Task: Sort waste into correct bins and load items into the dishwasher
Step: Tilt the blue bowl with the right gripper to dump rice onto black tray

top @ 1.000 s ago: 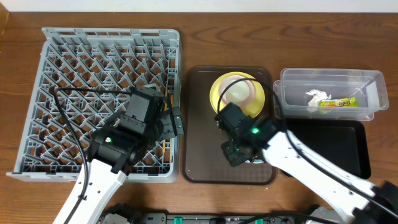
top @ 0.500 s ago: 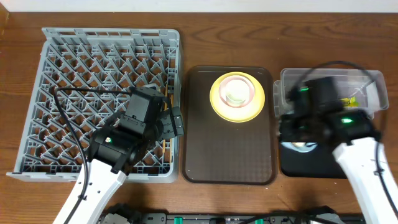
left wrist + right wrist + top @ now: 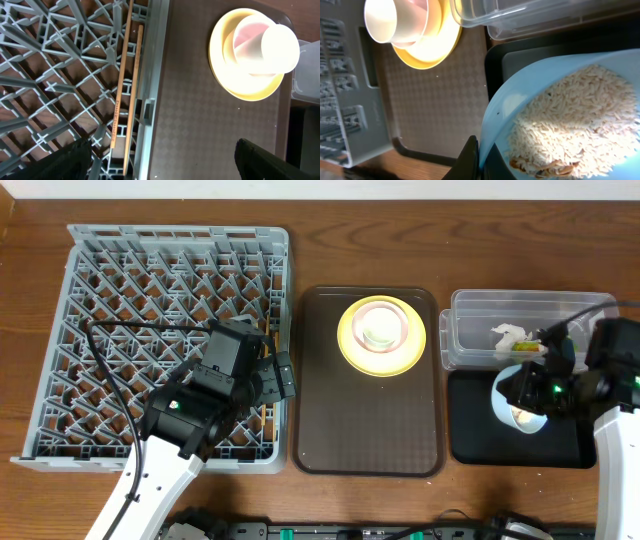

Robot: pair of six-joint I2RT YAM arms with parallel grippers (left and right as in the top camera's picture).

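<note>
The right claw [image 3: 482,160] grips the blue bowl [image 3: 510,402] of rice [image 3: 580,110], tilted over the black tray [image 3: 470,435]; the left claw [image 3: 165,160] hangs released above the rack [image 3: 150,290].

The overhead camera looked straight down from well above, holding the large square grey plastic dish rack [image 3: 165,260], the brown rectangular serving tray [image 3: 368,420] and the shallow black rectangular tray [image 3: 470,435] in one frame. The left wrist camera sat close over the rack's edge, facing down between its own dark fingers [image 3: 60,162]; ahead of them lay the round yellow plate [image 3: 220,70]. The right wrist camera peered from very near into the light blue bowl [image 3: 502,107] just ahead of its own black finger [image 3: 468,161], the same plate beyond. Both wrist views shared that plate and the brown tray, and the overhead view covered both.
</note>
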